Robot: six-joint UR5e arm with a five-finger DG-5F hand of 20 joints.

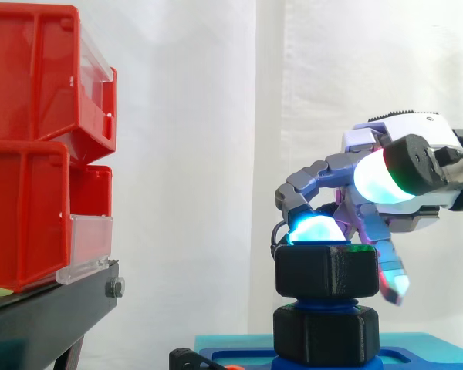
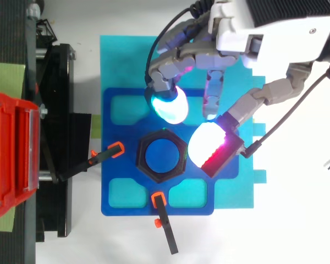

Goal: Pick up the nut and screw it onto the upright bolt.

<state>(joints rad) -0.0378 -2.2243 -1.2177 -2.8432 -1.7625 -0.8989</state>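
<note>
Robot hand: my robot hand (image 1: pixel 417 127) reaches in low and arches over the work. I cannot tell whether it grips anything or only crowds close.
Risk, jammed thread: I judge the black hex nut (image 1: pixel 326 270) could bind if the robot hand bears down off-centre while turning. It looks level from the side, but I cannot check the thread itself.
Risk, lost hold: the nut's flat faces give little purchase, so a turn may slide round it and leave it unmoved.
Risk, shifted fixture: a hard sideways push could drag the plate under its clamps.
Nut: directly beneath the forward end of the robot hand, and very close to it. It is already on the bolt.
Bolt: the blue bolt (image 2: pixel 162 155) stands upright under the robot hand. Its end shows through the nut's hole, and a band of thread shows below the nut.
Lower hex piece: a second black hex piece (image 1: pixel 326 333) sits farther beneath.
Fixture: a blue plate (image 2: pixel 121 187) lies lower again, with two orange-tipped clamps (image 2: pixel 115 148) beyond the nut from the robot hand.
Farthest out: red bins (image 1: pixel 31 154) stand well apart, across the bolt from the robot hand.
</note>
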